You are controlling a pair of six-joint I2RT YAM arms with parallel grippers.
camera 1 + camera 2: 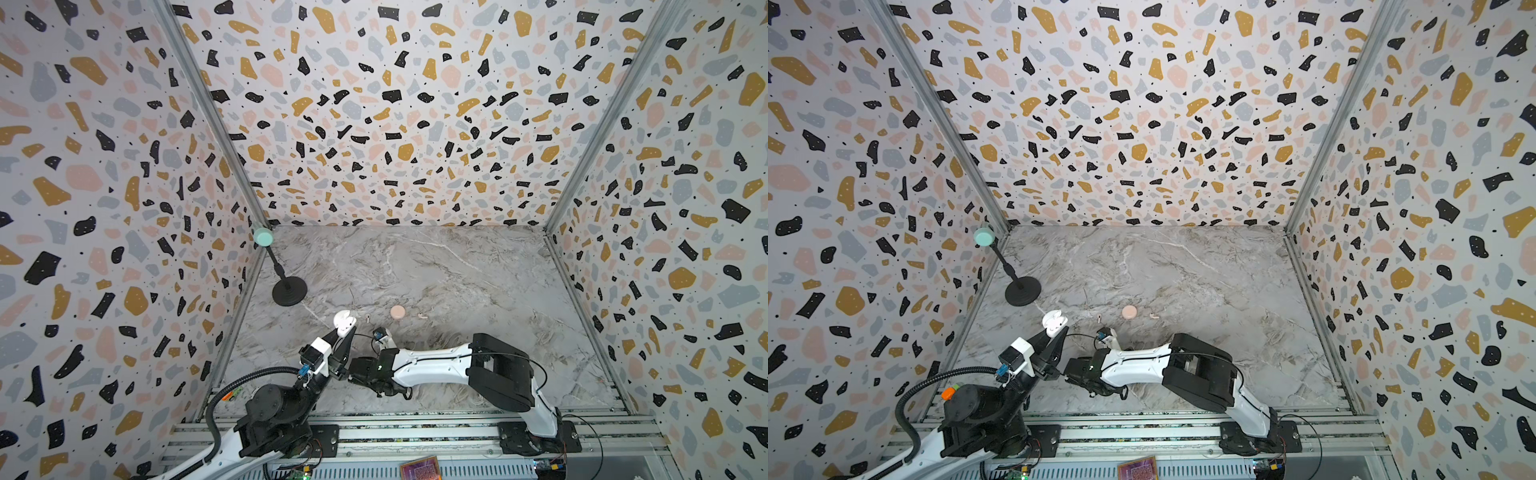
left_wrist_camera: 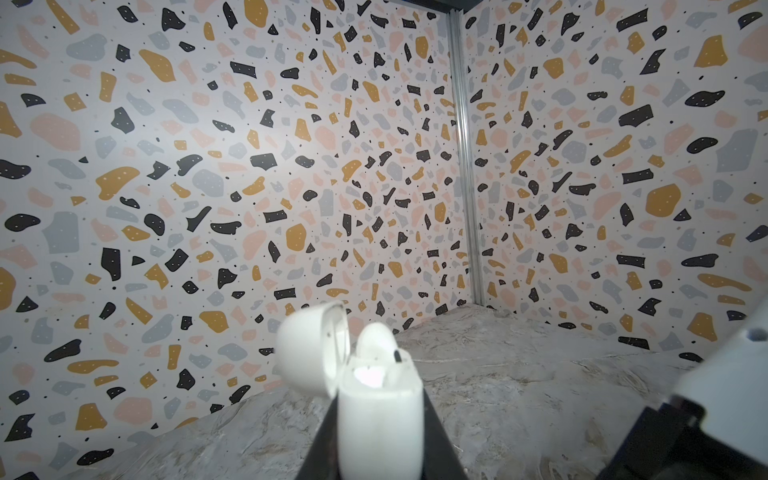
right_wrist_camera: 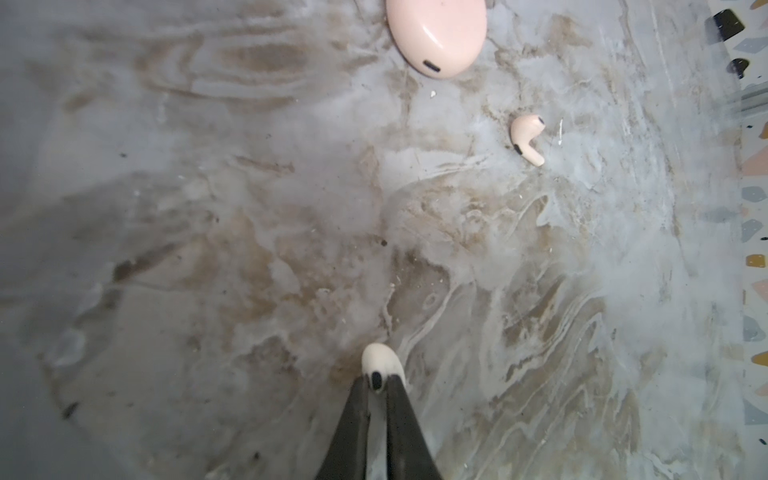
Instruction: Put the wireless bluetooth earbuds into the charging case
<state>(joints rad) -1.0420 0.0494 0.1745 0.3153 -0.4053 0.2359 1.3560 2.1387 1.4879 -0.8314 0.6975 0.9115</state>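
Right wrist view: a white earbud [image 3: 380, 361] is pinched between the closed black fingers of the right gripper [image 3: 377, 384], held over the grey marble tabletop [image 3: 208, 249]. Left wrist view: the left gripper [image 2: 379, 405] is clamped on a white charging case [image 2: 380, 440]. Its lid is flipped open, and a second white earbud [image 2: 376, 340] pokes up from inside. Beyond, on the table, a closed pink case [image 3: 436, 37] lies near a loose pink earbud [image 3: 527, 139].
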